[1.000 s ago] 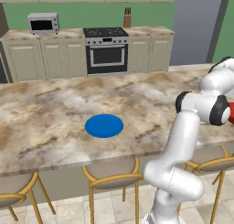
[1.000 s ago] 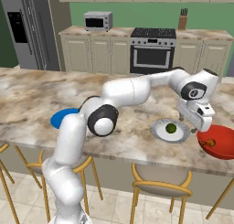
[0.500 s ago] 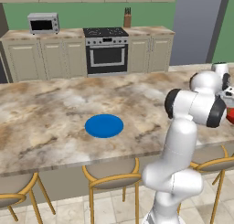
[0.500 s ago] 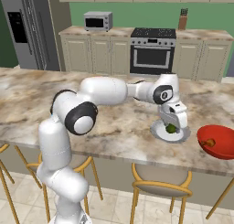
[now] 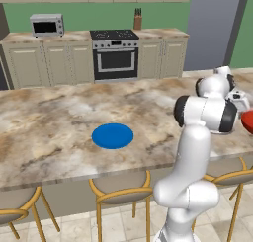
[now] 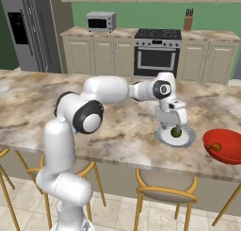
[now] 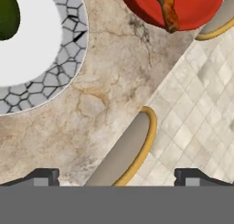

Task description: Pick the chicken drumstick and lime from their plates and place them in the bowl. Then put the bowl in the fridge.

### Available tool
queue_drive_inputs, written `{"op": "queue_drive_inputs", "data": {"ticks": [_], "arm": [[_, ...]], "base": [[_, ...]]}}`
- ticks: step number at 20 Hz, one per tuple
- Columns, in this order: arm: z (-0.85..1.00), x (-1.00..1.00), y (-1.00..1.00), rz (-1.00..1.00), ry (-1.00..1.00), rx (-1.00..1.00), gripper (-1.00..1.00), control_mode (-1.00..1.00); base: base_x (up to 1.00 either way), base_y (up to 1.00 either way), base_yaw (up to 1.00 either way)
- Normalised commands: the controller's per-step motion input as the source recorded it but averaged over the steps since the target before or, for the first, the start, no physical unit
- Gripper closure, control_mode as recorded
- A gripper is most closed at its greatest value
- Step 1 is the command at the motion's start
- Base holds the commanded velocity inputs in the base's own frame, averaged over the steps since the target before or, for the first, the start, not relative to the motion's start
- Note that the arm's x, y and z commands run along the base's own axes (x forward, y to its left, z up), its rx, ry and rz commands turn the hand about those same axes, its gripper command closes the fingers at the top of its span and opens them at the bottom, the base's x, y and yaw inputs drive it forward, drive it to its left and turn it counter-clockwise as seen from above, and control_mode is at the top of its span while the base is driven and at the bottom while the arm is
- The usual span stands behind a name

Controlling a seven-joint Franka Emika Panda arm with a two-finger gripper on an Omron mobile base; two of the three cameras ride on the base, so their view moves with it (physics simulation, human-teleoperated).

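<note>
1. Your island (image 6: pixel 117 131) carries everything that matters here; the fridge (image 6: pixel 28 32) stands far off at the left of the right base view, doors closed, and comes into play only at the end.
2. The arm (image 6: pixel 113 89) reaches out across the island toward its right end.
3. The blue plate (image 5: pixel 112 136) lies bare, well apart from the arm, so I judge its part of the job done.
4. The bowl (image 6: pixel 225 146) sits at the island's right end, near the front edge. The drumstick (image 7: pixel 167 7) already lies inside it, long axis running from the middle toward the rim.
5. The white plate (image 6: pixel 178 138), with a grey stone-pattern rim, lies just beside the bowl, on its left in the right base view.
6. The gripper (image 6: pixel 172 123) hangs over that plate with its jaws spread wide and nothing between them.
7. The lime (image 6: pixel 176 131) rests on the white plate just under the gripper. In the hand view it sits at the far upper-left corner (image 7: pixel 8 15), while the tips frame bare island and a stool (image 7: pixel 125 150). You should judge the gripper off-centre: shift it toward that corner before descending. Being round, the lime has no long axis to align to.
</note>
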Motion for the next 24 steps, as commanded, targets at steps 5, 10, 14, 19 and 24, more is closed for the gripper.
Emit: {"op": "queue_drive_inputs", "data": {"ticks": [5,10,14,19,24], "arm": [[0.06,0.2,0.0,0.22,0.02,0.2,-1.0,-1.0],[-0.01,0.22,0.0,0.18,-0.16,0.23,-1.0,-1.0],[-0.05,0.21,0.0,0.16,-0.27,0.17,-1.0,-1.0],[-0.1,0.19,0.0,0.2,-0.26,0.06,-1.0,-1.0],[-0.13,0.16,0.0,0.18,-0.13,0.0,-1.0,-1.0]], "base": [[0.0,0.0,0.0],[0.0,0.0,0.0],[0.0,0.0,0.0],[0.0,0.0,0.0],[0.0,0.0,0.0]]}}
